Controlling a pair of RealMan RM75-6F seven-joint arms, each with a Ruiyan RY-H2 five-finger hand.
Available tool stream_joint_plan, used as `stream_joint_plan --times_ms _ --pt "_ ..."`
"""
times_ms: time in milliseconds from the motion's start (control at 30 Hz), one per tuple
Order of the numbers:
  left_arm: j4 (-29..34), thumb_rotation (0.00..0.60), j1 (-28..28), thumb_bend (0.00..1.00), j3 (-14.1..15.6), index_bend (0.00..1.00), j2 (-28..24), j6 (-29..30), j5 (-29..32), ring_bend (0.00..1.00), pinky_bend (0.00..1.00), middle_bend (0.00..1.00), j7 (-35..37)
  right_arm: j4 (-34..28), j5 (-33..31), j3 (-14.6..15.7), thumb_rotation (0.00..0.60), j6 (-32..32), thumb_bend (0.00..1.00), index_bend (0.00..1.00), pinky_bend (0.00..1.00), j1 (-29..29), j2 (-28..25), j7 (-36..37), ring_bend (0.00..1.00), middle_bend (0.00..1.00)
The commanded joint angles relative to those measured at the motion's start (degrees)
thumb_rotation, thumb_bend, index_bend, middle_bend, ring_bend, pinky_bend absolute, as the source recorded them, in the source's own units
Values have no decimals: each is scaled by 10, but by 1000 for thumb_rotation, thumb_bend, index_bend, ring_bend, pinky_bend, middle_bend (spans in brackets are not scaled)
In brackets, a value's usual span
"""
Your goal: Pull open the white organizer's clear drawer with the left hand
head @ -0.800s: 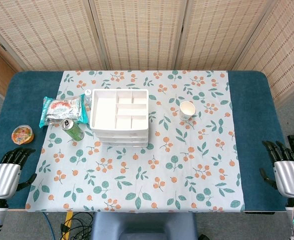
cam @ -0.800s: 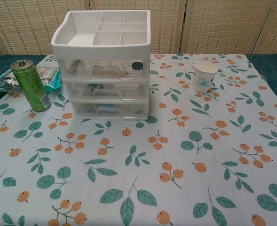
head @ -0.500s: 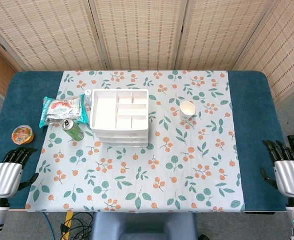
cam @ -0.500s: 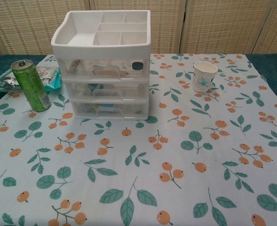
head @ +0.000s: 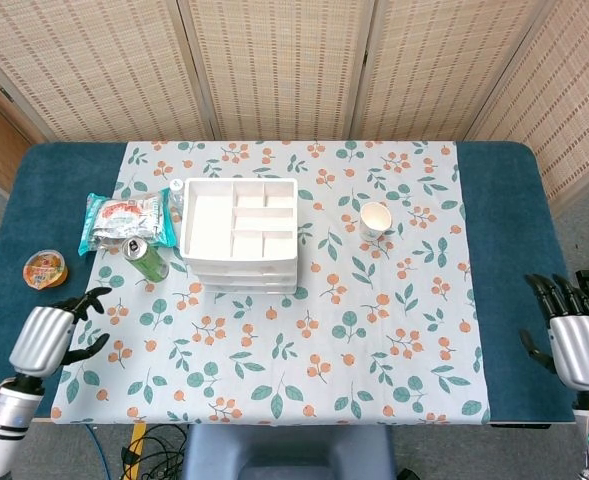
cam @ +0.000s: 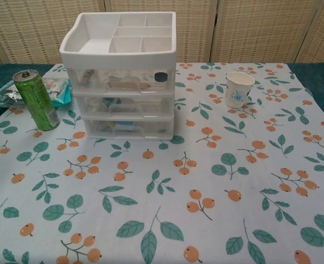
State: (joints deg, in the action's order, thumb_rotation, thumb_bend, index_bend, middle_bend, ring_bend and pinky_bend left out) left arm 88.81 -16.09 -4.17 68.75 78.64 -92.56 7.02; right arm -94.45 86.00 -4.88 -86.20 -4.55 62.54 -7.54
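Observation:
The white organizer [head: 239,233] [cam: 121,71] stands left of centre on the leaf-print cloth, with a divided tray on top. Below the tray are three clear drawers [cam: 126,105], all pushed in, their fronts facing me. My left hand [head: 52,335] hovers at the table's front left corner, well short of the organizer, empty with fingers spread. My right hand [head: 574,335] hangs at the front right edge, fingers extended and holding nothing. Neither hand appears in the chest view.
A green can [head: 146,259] [cam: 36,99] stands just left of the organizer. A snack bag [head: 124,219] lies behind the can, and a small jelly cup [head: 45,268] sits on the blue tabletop [head: 34,200]. A paper cup [head: 375,219] [cam: 239,89] stands right of the organizer.
My left hand has shifted right and forward, toward the cloth, and its fingers have spread. The right hand has barely moved. The organizer and its drawers are as before.

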Motion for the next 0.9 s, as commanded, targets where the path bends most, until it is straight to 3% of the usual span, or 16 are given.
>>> stream_joint_plan --times_ms 33,300,533,900 --pt "-1 600 -33 385 1 242 14 -36 -15 750 973 688 41 -3 1 -1 600 2 372 75 163 -2 -3 -3 121 135" --pt "-3 600 -100 458 10 230 39 -115 -31 885 1000 824 123 -12 -4 -6 600 8 373 75 163 -8 -12 -13 122 135" --pt "-8 600 -151 463 8 200 72 -168 -24 920 1000 865 175 -16 -9 -8 600 22 372 75 163 -17 -15 -19 122 135" --pt "-24 600 -199 472 0 52 116 -221 13 932 1000 877 224 -14 -17 -9 600 35 373 75 163 -25 -13 -16 122 135"
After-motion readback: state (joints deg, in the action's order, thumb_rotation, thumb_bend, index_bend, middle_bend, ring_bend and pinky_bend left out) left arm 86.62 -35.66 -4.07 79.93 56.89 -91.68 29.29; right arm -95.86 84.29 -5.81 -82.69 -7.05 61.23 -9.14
